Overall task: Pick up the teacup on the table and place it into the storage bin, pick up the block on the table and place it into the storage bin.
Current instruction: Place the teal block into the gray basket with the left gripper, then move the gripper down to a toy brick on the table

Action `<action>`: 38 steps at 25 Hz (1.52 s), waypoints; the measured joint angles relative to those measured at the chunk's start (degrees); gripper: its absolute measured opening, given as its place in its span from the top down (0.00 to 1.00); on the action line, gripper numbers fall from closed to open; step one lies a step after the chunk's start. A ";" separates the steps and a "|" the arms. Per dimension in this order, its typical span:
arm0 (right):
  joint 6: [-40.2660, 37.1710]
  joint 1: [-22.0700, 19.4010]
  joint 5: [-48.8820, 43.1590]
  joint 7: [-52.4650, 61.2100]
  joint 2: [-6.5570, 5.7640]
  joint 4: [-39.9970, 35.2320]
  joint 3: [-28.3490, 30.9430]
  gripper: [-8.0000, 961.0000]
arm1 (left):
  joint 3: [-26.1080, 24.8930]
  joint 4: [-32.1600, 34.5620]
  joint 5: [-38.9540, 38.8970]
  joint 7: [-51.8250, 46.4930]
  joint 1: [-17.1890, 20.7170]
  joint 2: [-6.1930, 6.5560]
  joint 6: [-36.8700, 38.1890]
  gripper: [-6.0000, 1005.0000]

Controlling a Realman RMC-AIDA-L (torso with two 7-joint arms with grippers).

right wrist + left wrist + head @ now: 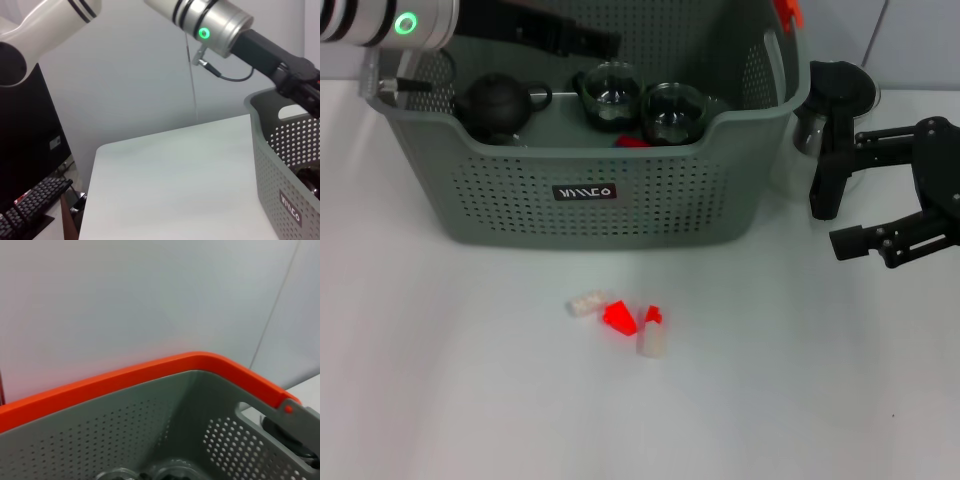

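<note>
Nearest the head camera, a small cluster of blocks (620,320) lies on the white worktop (440,380): a pale piece, a red piece and a pale piece with a red cap, close together, in front of the storage bin (590,200) and apart from it.

The storage bin stands at the far side of the worktop, its black label (585,192) facing the camera. Inside it sit a dark teapot (495,103) and two glass teacups (640,105) side by side, with a red item (632,141) just showing behind the front wall. The left wrist view shows the bin's orange rim (150,372) and perforated inner wall.

The left pincer (605,42) reaches over the bin's rear, above the cups; whether it is released or clenched I cannot tell.

The right pincer (835,225) hangs to the bin's right, over the worktop, fingers spread and grasping nothing. A dark glass vessel (840,95) stands behind it.
</note>
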 joint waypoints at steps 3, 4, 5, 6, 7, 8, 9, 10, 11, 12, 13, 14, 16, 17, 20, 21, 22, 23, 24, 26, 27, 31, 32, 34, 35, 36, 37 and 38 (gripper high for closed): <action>0.01 0.13 0.05 0.51 0.01 -0.09 0.14 0.02 | 0.09 4.85 -1.95 2.21 2.05 -1.11 3.36 0.15; 0.01 0.14 0.07 0.84 0.00 -0.17 0.17 0.02 | 0.22 7.59 -3.82 3.24 3.50 -1.52 5.00 0.12; -0.01 0.16 0.20 1.30 -0.02 -0.29 0.19 0.02 | 0.50 9.42 -5.29 3.90 4.68 -1.77 5.79 0.10; -0.01 0.12 0.61 1.56 -0.09 -0.32 0.19 0.02 | 0.83 11.16 -7.47 4.59 5.99 -1.85 6.51 0.07; -0.02 0.00 1.22 1.83 -0.19 -0.34 0.15 0.02 | 0.92 12.51 -9.97 5.37 7.38 -1.86 7.15 0.07; -0.03 -0.23 1.92 2.01 -0.31 -0.34 0.07 0.02 | 0.68 13.38 -12.21 6.20 8.57 -1.86 7.94 0.07; -0.06 -0.45 2.59 2.10 -0.41 -0.34 0.01 0.02 | -0.10 13.93 -14.50 7.15 9.52 -1.86 8.97 0.07; -0.08 -0.59 2.99 2.14 -0.45 -0.33 -0.05 0.02 | -1.57 14.10 -17.44 8.64 10.60 -1.92 10.63 0.07; -0.09 -0.74 3.28 2.14 -0.55 -0.27 -0.10 0.02 | -2.92 13.92 -19.78 9.97 11.35 -1.98 12.10 0.07; -0.09 -0.85 3.45 2.14 -0.63 -0.17 -0.18 0.02 | -4.10 13.26 -22.03 11.30 11.84 -2.02 13.48 0.07; -0.10 -0.99 3.51 2.13 -0.71 -0.08 -0.23 0.02 | -5.93 12.00 -25.45 13.69 12.51 -2.06 15.55 0.07; -0.10 -1.13 3.54 2.02 -0.80 -0.05 -0.30 0.02 | -7.35 10.46 -28.13 15.70 13.04 -2.09 17.33 0.07; -0.10 -1.39 3.54 1.75 -0.88 -0.03 -0.37 0.02 | -10.01 6.86 -32.35 20.09 13.57 -2.07 21.41 0.07; -0.10 -1.53 3.49 1.69 -0.95 -0.02 -0.41 0.02 | -11.39 4.82 -33.80 22.31 13.73 -2.03 23.37 0.07; -0.09 -2.16 3.30 1.64 -1.14 0.00 -0.71 0.02 | -14.98 -2.47 -37.09 29.20 14.08 -1.88 28.35 0.07; -0.09 -2.37 3.29 1.65 -1.19 0.01 -0.91 0.02 | -15.72 -4.11 -37.47 30.63 14.15 -1.84 29.08 0.07; -0.09 -2.49 3.28 1.74 -1.21 0.02 -1.22 0.02 | -16.73 -6.20 -37.73 32.39 14.28 -1.78 29.88 0.07; -0.09 -2.62 3.28 1.89 -1.22 0.02 -1.63 0.02 | -17.46 -7.97 -37.77 33.93 14.42 -1.74 30.40 0.07; -0.09 -2.69 3.27 2.06 -1.22 0.02 -2.10 0.02 | -17.99 -9.48 -37.62 35.31 14.58 -1.73 30.79 0.07; -0.08 -2.77 3.22 2.26 -1.22 0.03 -3.10 0.02 | -18.40 -11.35 -36.83 37.27 14.91 -1.72 31.35 0.07; -0.08 -2.76 3.20 2.31 -1.22 0.03 -3.93 0.02 | -18.44 -11.79 -36.28 38.18 15.04 -1.72 31.68 0.07; 0.02 -2.39 3.11 2.31 -1.06 0.08 -5.65 0.02 | -18.81 -12.05 -34.08 40.59 15.51 -1.72 32.74 0.07; 0.04 -2.28 3.04 2.31 -0.95 0.11 -5.90 0.02 | -18.93 -12.14 -33.78 41.01 15.66 -1.72 33.09 0.07; 0.07 -2.16 2.90 2.31 -0.72 0.12 -6.12 0.02 | -19.04 -12.27 -33.31 42.05 15.96 -1.74 33.58 0.07; 0.12 -2.13 2.89 2.31 -0.65 0.12 -6.11 0.02 | -19.06 -12.28 -32.78 42.75 16.13 -1.77 33.76 0.07; 0.15 -2.09 2.89 2.31 -0.60 0.12 -6.04 0.02 | -18.97 -12.29 -31.54 43.70 16.20 -1.83 33.86 0.07; 0.20 -2.07 2.88 2.31 -0.58 0.12 -5.88 0.02 | -18.82 -12.37 -30.57 44.26 16.17 -1.84 33.83 0.07; 0.24 -2.05 2.88 2.32 -0.58 0.12 -5.66 0.02 | -18.39 -12.59 -29.42 44.85 16.00 -1.87 33.74 0.07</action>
